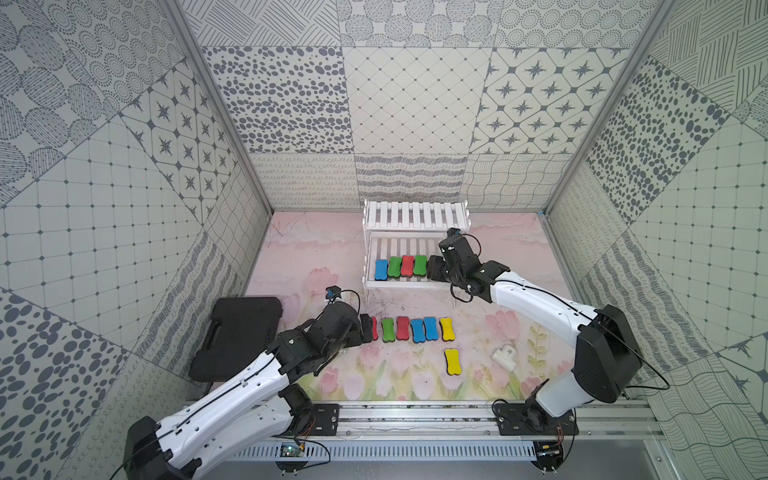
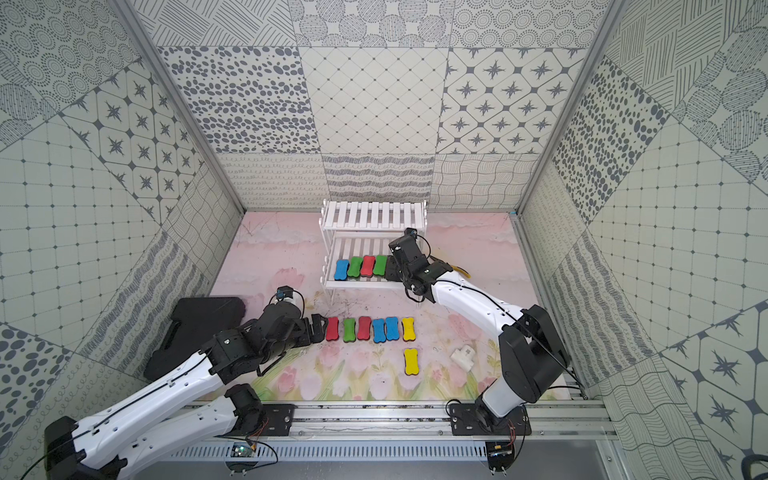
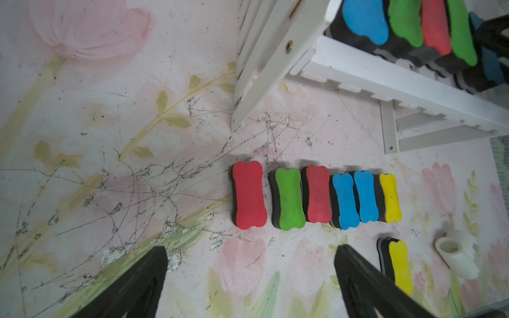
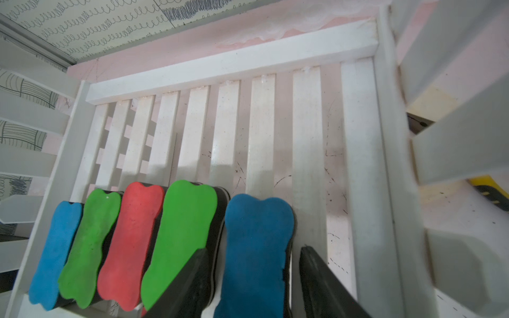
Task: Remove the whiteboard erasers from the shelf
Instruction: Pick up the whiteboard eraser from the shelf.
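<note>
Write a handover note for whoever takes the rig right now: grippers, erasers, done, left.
Left gripper: open, empty, low over the table beside the row of six erasers.
Right gripper: at the lower tier of the shelf, jaws either side of the dark blue eraser; unclear whether it is clamped.
Done: seven erasers are on the table, the row plus a lone yellow eraser.
Left: five on the lower tier, the dark blue eraser and the other four erasers beside it.
</note>
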